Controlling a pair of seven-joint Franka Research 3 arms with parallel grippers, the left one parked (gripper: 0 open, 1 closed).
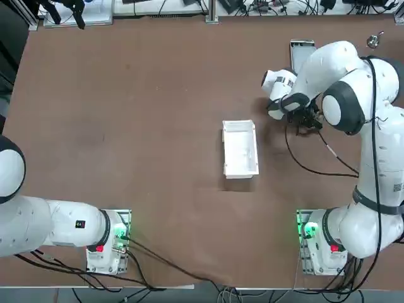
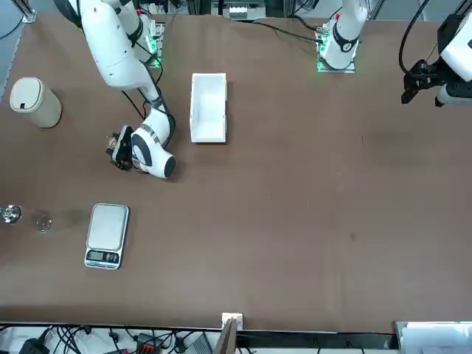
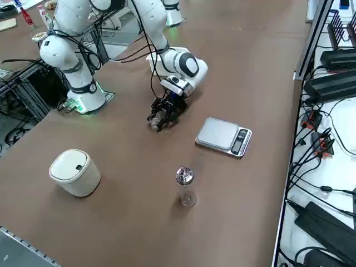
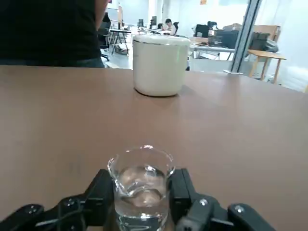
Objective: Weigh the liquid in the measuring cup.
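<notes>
The measuring cup [image 4: 141, 185], a tiny clear cup with liquid in its lower part, stands upright on the brown table between the black fingers [image 4: 101, 195] of my right gripper [image 4: 141, 195]. The jaws are shut against its two sides. In the right side view the gripper [image 3: 158, 119] is low at the table, a short way from the silver scale [image 3: 222, 136], whose platform is bare. From overhead the gripper [image 1: 308, 120] sits right of the white tray [image 1: 240, 165], and the arm hides the cup.
A white lidded canister [image 3: 75, 171] stands near the table's right edge. A small clear shaker with a shiny metallic top stands beside the scale [image 2: 107, 234]. A person in dark clothes [image 4: 48, 29] stands past the table.
</notes>
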